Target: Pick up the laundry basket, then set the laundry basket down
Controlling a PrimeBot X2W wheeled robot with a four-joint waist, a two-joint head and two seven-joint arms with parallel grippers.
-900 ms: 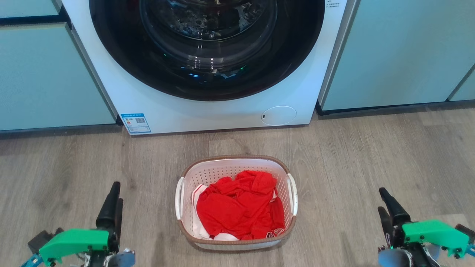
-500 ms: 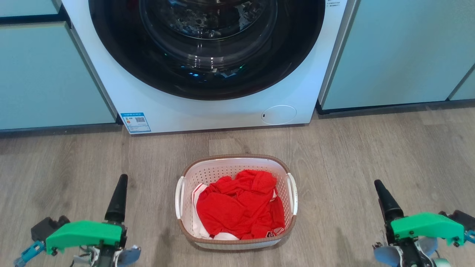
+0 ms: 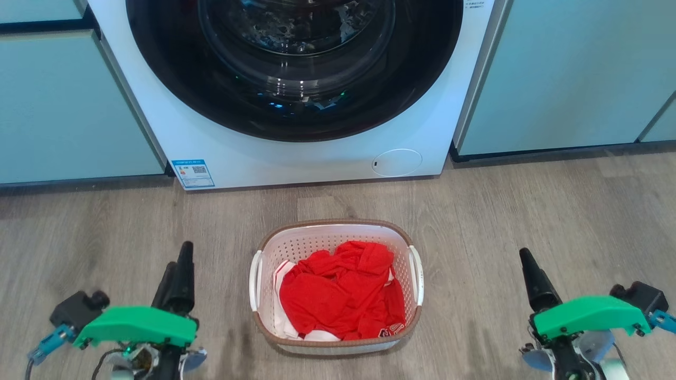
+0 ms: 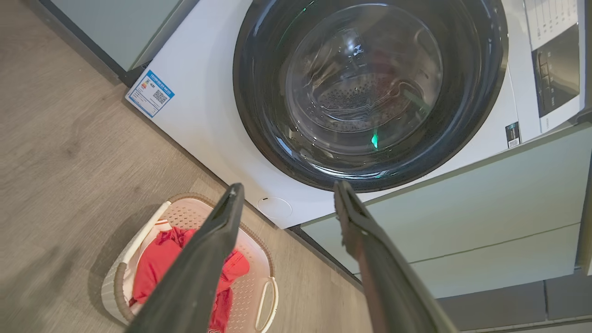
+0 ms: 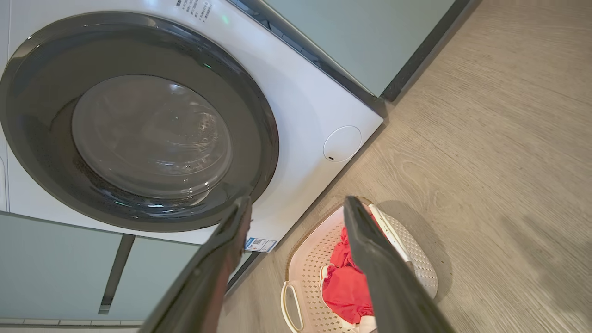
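White perforated plastic: I judged the laundry basket (image 3: 317,246) light and stiff, best held at its side handles (image 3: 255,282), perhaps slippery. Left gripper (image 4: 289,186) and right gripper (image 5: 298,200) were spread, empty.

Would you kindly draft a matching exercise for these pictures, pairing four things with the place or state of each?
Column one:
1. laundry basket
2. red clothing
3. washing machine
4. left gripper

Column two:
A. open, holding nothing
B. standing between pale green cabinets
C. on the wooden floor, in front of the machine
D. heaped inside the basket

Pairs: 1-C, 2-D, 3-B, 4-A.
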